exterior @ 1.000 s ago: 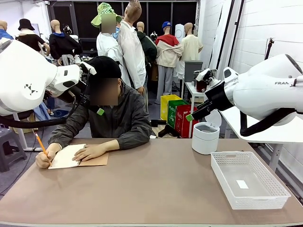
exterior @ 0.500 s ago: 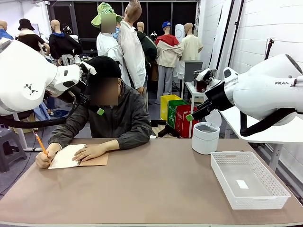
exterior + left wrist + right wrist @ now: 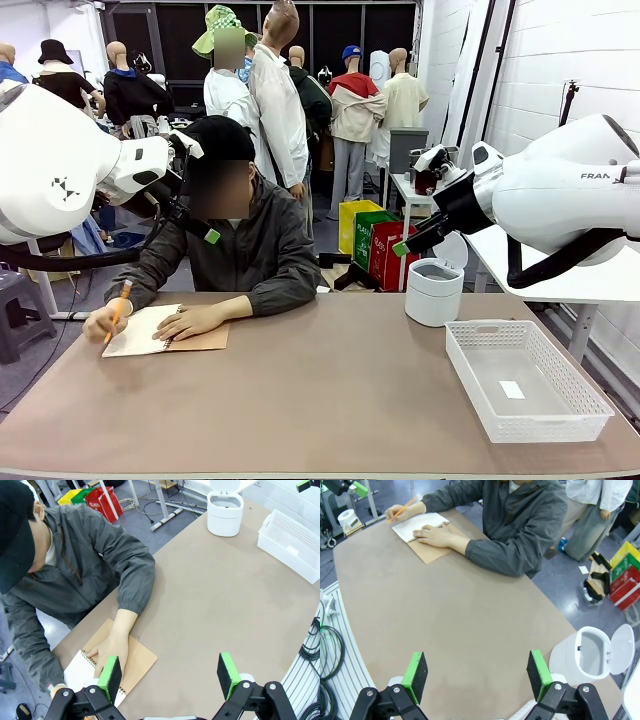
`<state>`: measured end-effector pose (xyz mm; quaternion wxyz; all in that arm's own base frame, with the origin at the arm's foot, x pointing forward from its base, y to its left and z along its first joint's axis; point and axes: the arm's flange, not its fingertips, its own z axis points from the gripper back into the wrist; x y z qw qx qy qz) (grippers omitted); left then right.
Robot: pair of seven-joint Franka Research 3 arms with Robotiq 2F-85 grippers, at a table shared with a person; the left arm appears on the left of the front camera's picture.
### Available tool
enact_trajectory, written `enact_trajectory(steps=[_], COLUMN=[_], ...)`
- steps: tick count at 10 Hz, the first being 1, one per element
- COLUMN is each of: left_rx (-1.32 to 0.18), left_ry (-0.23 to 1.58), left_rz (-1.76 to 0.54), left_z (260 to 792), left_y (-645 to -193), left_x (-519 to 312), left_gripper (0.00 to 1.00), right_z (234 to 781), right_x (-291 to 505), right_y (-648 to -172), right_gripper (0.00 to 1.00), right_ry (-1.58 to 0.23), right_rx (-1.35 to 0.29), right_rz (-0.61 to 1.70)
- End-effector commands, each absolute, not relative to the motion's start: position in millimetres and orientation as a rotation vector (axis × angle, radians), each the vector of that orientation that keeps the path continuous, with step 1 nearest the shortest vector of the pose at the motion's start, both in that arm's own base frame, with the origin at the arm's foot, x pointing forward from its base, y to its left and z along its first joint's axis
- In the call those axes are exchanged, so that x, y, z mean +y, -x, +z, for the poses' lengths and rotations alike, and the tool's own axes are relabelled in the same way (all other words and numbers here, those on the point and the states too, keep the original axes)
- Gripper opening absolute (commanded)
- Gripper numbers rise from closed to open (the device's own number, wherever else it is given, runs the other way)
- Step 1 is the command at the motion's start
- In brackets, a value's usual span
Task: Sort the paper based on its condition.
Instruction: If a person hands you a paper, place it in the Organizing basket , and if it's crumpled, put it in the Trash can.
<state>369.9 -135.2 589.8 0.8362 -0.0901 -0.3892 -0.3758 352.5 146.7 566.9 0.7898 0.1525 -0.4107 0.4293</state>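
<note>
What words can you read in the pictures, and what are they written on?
"FRAN": on the right arm, cut off by the arm's next part.
"GLASS": on the red bin.
Print on the green bin: "PLAS"; yellow bin: nothing readable.
Notebook: nothing readable.

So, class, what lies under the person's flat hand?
The hand rests on an open notebook, spanning white page and brown cover. Whatever is beneath the palm is hidden.

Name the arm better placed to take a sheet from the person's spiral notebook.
Left, probably: the brown-covered spiral notebook lies on the table's left side, just below the open left gripper; the open right gripper hangs near the white lidded bin, far off.
</note>
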Motion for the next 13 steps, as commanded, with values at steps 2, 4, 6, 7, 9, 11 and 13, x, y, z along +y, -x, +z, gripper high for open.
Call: enact_trajectory(steps=[2, 4, 6, 7, 9, 11, 13], left_rx=[-0.821, -0.821, -0.821, -0.821, -0.821, -0.821, -0.821], left_ry=[0.188, 0.188, 0.188, 0.188, 0.188, 0.188, 0.188], left_rz=[-0.780, -0.780, -0.780, -0.780, -0.780, -0.780, -0.780], left_z=[589.6, 589.6, 589.6, 589.6, 589.6, 589.6, 589.6], left_y=[-369.9, -369.9, -369.9, -369.9, -369.9, -369.9, -369.9], left_x=[-135.3, -135.3, -135.3, -135.3, -135.3, -135.3, -135.3], left_gripper=[1.00, 1.00, 1.00, 1.00, 1.00, 1.00, 1.00], right_z=[566.5, 566.5, 566.5, 566.5, 566.5, 566.5, 566.5], right_x=[146.7, 146.7, 146.7, 146.7, 146.7, 146.7, 146.7], right_y=[-352.3, -352.3, -352.3, -352.3, -352.3, -352.3, -352.3], right_gripper=[1.00, 1.00, 1.00, 1.00, 1.00, 1.00, 1.00], right_ry=[-0.336, -0.336, -0.336, -0.336, -0.336, -0.336, -0.336], right_rx=[-0.880, -0.880, -0.880, -0.880, -0.880, -0.880, -0.880], right_rz=[0.927, 0.927, 0.927, 0.927, 0.927, 0.927, 0.927])
